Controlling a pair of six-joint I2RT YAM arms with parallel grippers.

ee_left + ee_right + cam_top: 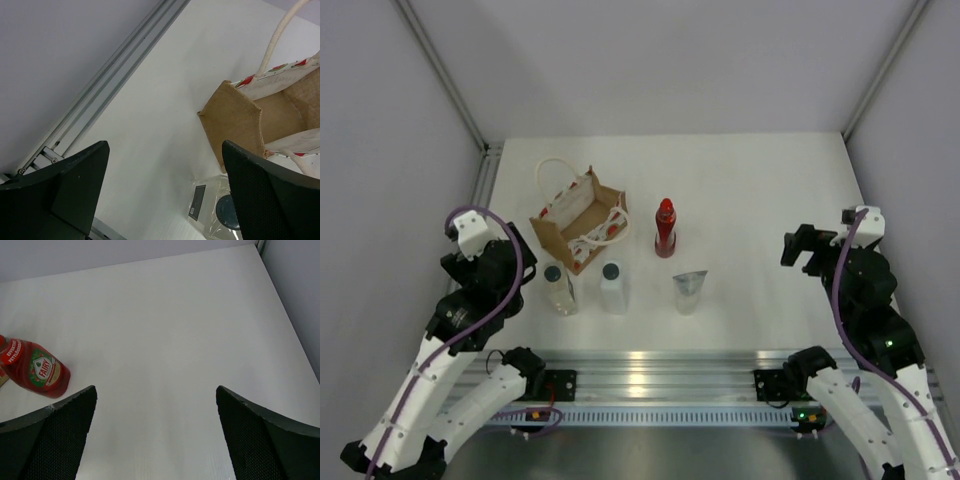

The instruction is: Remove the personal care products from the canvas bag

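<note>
The tan-brown canvas bag with white rope handles (550,236) sits near the left edge of the worktop (770,200) and looks emptied. Just beside it stand the clear dark-capped bottle (558,287), white dark-capped bottle (613,287), slim red pointed bottle (665,229) and silvery-grey pouch (689,290). The left tool (165,165) and right tool (155,405) gape wide, holding nothing. Any withdrawal should steer well clear of the standing bottles.

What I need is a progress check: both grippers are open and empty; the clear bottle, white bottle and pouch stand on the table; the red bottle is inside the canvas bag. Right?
One slip: the red bottle stands on the table right of the canvas bag, not inside it, as the top external view shows. The rest holds.
</note>
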